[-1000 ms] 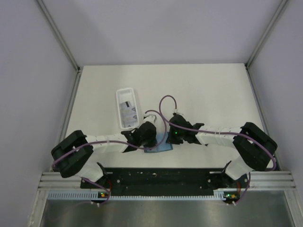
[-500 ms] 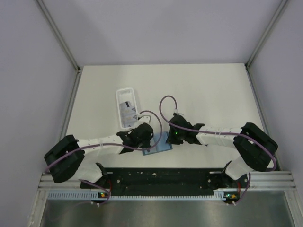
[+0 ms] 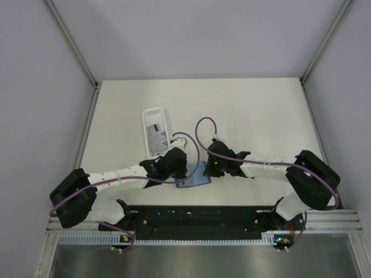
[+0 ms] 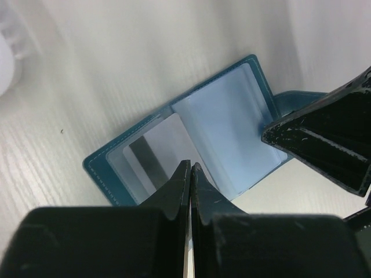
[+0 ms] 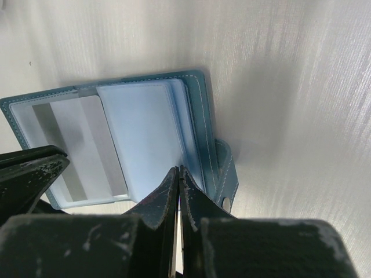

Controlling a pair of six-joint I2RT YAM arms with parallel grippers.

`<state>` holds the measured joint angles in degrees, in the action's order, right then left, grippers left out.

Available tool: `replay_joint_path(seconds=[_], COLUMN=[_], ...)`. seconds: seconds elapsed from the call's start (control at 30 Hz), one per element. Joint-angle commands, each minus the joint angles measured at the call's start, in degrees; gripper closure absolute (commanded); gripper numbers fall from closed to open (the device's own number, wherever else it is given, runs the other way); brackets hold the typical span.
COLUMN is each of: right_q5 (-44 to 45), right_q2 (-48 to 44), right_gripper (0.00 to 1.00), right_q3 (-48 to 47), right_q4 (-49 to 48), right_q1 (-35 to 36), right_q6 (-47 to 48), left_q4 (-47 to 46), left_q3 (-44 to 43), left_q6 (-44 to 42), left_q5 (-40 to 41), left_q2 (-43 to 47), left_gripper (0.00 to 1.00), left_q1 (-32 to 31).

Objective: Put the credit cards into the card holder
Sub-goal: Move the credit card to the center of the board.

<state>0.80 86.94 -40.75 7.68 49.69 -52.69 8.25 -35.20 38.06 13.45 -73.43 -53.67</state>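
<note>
The teal card holder (image 3: 196, 177) lies open on the table between my two grippers, light blue sleeves up (image 4: 226, 127) (image 5: 145, 133). One credit card (image 4: 153, 156) (image 5: 81, 145), pale with a dark stripe, sits partly in its left sleeve. My left gripper (image 4: 190, 165) (image 3: 184, 171) is shut, tips at that card's near edge. My right gripper (image 5: 178, 169) (image 3: 203, 169) is shut, tips resting on the right-hand sleeve beside the snap tab (image 5: 225, 174). More credit cards (image 3: 155, 136) lie in the white tray.
The long white tray (image 3: 145, 124) stands just beyond the left gripper, towards the back left. In the left wrist view the right gripper's fingers (image 4: 324, 139) are close on the right. Grey walls enclose the table on three sides.
The left arm's elbow has swung outwards to the left and down, while its gripper stays at the card holder. The right arm has not moved.
</note>
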Motion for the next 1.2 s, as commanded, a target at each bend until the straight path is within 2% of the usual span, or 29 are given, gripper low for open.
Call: replay_joint_path(seconds=[0.0, 0.23, 0.53, 1.17], right_q5=[1.1, 1.1, 1.0, 1.8], right_q2=[-1.3, -1.2, -0.9, -1.3], right_gripper=[1.00, 1.00, 1.00, 1.00], right_q3=[0.7, 0.8, 0.9, 1.7], right_q4=[1.3, 1.4, 1.4, 1.3], right_q1=[-0.6, -0.6, -0.6, -0.6], right_q6=[0.7, 0.7, 0.9, 0.7], left_q4=[-4.4, -6.8, -7.7, 3.7], left_q3=[-3.0, -3.3, -3.6, -3.6], left_q6=[-1.6, -0.8, -0.5, 1.5], left_q5=[-3.1, -5.5, -5.9, -0.9], left_q2=[-3.7, -9.1, -11.2, -15.6], left_gripper=[1.00, 1.00, 1.00, 1.00], left_q1=[-0.3, -1.4, -2.2, -2.3])
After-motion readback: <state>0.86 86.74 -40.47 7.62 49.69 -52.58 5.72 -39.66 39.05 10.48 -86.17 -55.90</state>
